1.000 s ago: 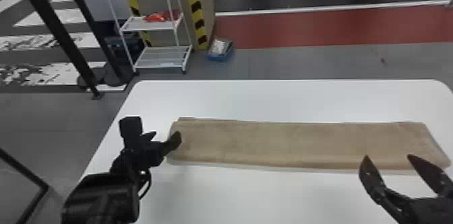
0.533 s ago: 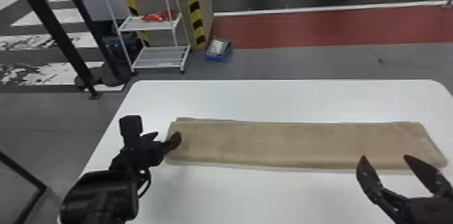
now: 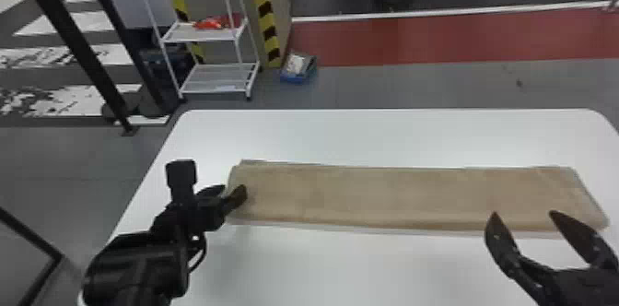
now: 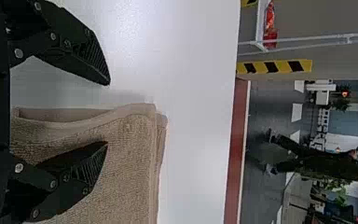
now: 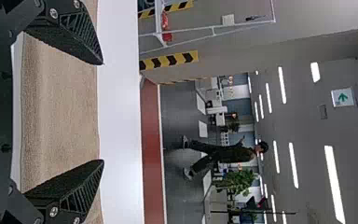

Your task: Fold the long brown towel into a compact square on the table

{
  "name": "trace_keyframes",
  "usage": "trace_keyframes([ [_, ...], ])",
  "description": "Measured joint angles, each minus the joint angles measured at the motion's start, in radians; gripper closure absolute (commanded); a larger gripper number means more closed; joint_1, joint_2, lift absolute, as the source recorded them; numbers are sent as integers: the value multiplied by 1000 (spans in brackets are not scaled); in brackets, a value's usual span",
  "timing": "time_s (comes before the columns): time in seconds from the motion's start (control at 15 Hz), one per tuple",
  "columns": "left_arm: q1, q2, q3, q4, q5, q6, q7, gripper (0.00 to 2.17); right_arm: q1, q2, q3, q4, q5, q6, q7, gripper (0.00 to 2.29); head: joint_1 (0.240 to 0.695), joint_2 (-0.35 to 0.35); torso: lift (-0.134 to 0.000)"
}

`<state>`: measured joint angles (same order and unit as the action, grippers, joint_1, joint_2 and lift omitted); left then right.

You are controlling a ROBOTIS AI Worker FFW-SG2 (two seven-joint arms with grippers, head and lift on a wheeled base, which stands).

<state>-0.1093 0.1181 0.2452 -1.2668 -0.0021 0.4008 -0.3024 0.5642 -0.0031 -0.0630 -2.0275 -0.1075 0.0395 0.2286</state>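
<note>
The brown towel (image 3: 391,197) lies as a long flat strip across the white table. At its left end is my left gripper (image 3: 230,191); in the left wrist view the left gripper (image 4: 106,113) is open, one finger over the towel (image 4: 130,163) and the other beyond its end, above bare table. My right gripper (image 3: 522,215) stands open at the towel's near edge toward the right end. In the right wrist view the right gripper (image 5: 103,112) has its fingers apart with the towel (image 5: 65,112) showing between and behind them.
The white table (image 3: 368,137) has bare surface behind and in front of the towel. Beyond its far edge stand a white rack (image 3: 221,77) and a blue bin (image 3: 298,67) on the floor. Dark posts rise from the floor at the far left.
Both grippers hold nearly the same places, the right one shifting very slightly left in the head view. The towel keeps its flat shape.
</note>
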Motion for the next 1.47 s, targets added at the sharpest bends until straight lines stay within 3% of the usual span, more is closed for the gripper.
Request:
trace_keyframes([
  [0.2, 1, -1, 0, -4, 1, 12, -4, 1342, -1, 0, 0, 1, 0, 0, 0, 144, 695, 160, -57],
  [0.47, 30, -9, 12, -64, 24, 15, 7, 1352, -4, 0, 0, 6, -4, 0, 0, 144, 695, 164, -57],
  [0.87, 91, -48, -41, -403, 168, 274, 70, 1352, -17, 0, -10, 27, -16, 0, 0, 144, 695, 105, -57],
  [1.07, 76, -78, -164, -506, 188, 374, 134, 1352, -20, -2, -46, 35, -62, -9, 0, 144, 695, -13, -57],
  [1.2, 32, -109, -291, -513, 184, 412, 196, 1352, -20, -25, -81, 52, -115, -21, 0, 144, 695, -96, -57],
  [1.33, -15, -114, -417, -449, 178, 401, 256, 1345, -27, -54, -101, 78, -156, -33, 0, 144, 695, -207, -57],
  [1.4, -39, -115, -471, -390, 177, 370, 274, 1295, -33, -67, -105, 93, -173, -38, 0, 144, 695, -228, -57],
  [1.47, -59, -115, -516, -324, 178, 331, 285, 967, -39, -76, -109, 107, -184, -44, 0, 144, 695, -249, -57],
])
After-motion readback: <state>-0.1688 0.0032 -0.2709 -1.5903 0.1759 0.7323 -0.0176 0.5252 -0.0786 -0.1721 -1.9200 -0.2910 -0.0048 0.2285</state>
